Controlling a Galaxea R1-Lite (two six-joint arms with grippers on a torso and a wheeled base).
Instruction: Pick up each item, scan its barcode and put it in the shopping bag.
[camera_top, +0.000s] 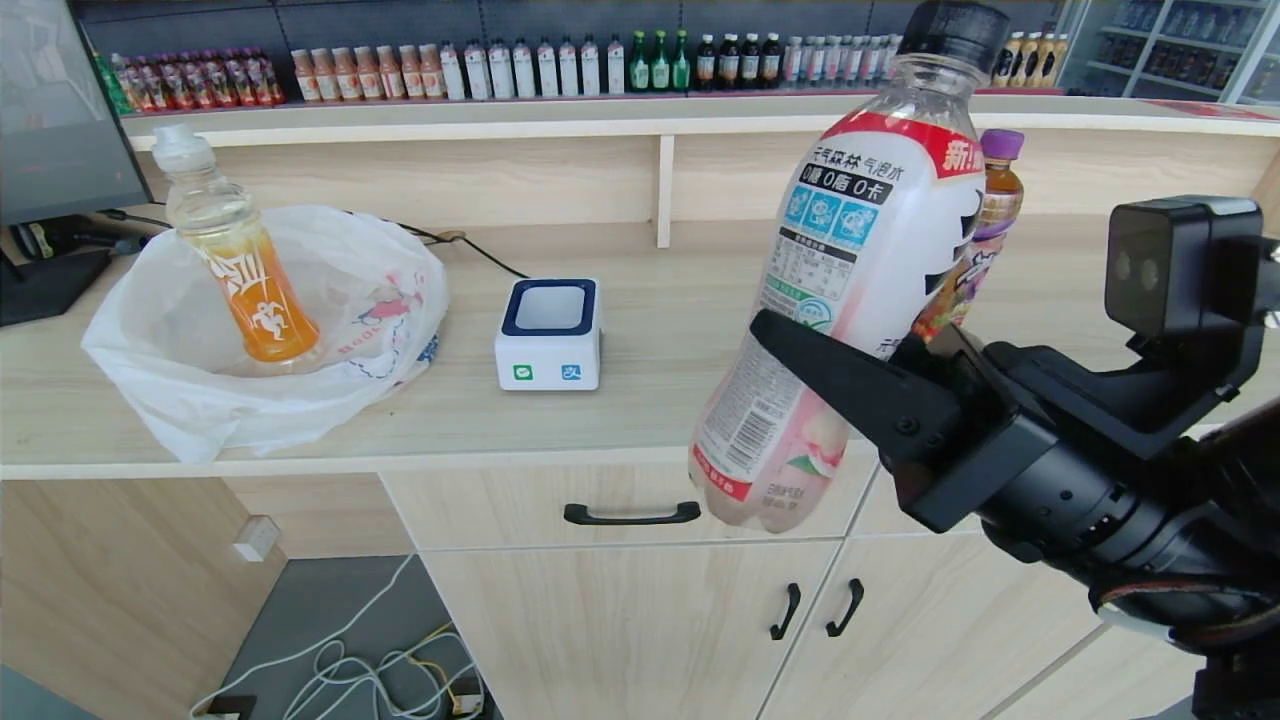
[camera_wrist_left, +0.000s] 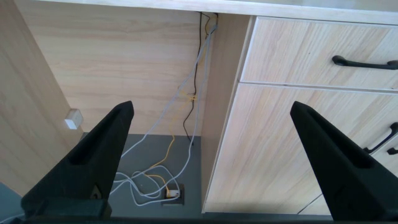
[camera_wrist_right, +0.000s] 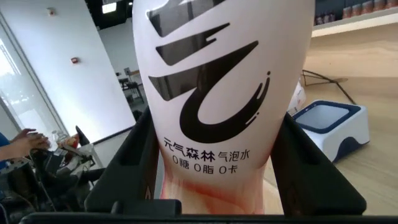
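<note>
Head view first: the right gripper (camera_top: 850, 345) is clamped around the lower half of a peach soda bottle (camera_top: 865, 220) and holds it up in the air, tilted, off to the right of the scanner (camera_top: 549, 335) and out past the front edge of the counter (camera_top: 650, 410). The barcode (camera_top: 748, 432) sits low on the label, facing this way rather than down at the scanner's window. Over on the left, the shopping bag (camera_top: 180, 400) lies open on the counter with an orange drink bottle (camera_top: 245, 270) standing inside it. A purple-capped bottle (camera_top: 995, 200) peeks out from behind the held one. Left wrist view now: the left gripper (camera_wrist_left: 211, 107) has its fingers spread wide with nothing between them, down in front of the cabinet below the counter. Right wrist view: the black fingers press the white label on both sides, and the scanner shows beyond. By my reading this is the scan step, with the pick done. The next move calls for carrying the bottle left over the scanner and turning it until the barcode meets the window, and then on to the bag.
</note>
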